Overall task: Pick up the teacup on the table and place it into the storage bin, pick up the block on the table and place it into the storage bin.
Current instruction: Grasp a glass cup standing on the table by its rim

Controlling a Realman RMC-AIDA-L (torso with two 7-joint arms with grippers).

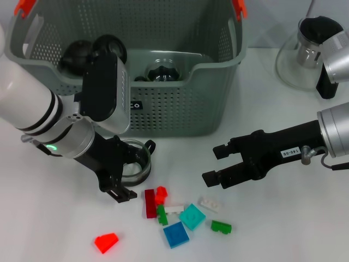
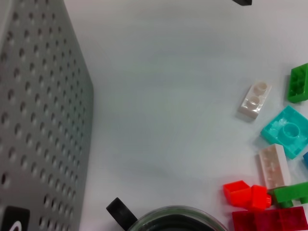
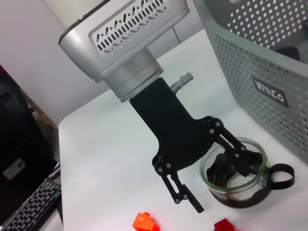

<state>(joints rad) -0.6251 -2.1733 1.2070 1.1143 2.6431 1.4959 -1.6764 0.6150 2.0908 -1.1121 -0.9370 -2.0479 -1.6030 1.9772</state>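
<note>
**Two grippers low over the counter, one astride the teacup rim**

One finger of the left gripper [image 1: 126, 177] sits inside the glass teacup [image 1: 136, 164] and the other reaches down outside it, as the right wrist view shows; the jaws are spread astride the rim and not clamped on it. The teacup stands upright on the counter [image 1: 283, 229], just in front of the storage bin [image 1: 180, 103], its black handle [image 3: 283, 174] pointing away from the gripper.

The right gripper [image 1: 215, 164] hangs open and empty, well apart from the teacup, above the right end of the scattered blocks. Bare counter lies between the two grippers and along the bin's front wall.

The blocks lie just beside the teacup, on the near side: a dark red block [image 1: 150, 203], a small red block [image 1: 161, 194], two white blocks [image 1: 174, 208], a teal block [image 1: 192, 216], a blue block [image 1: 175, 234] and two green blocks [image 1: 221, 226]. A red wedge [image 1: 106, 242] lies apart near the front edge.

The left wrist view shows the teacup's rim, the bin's perforated wall and the blocks. The head view looks into the bin, where dark rounded items [image 1: 163, 71] rest on the floor; what they are cannot be told. A glass carafe [image 1: 305, 54] stands at the far right.
</note>
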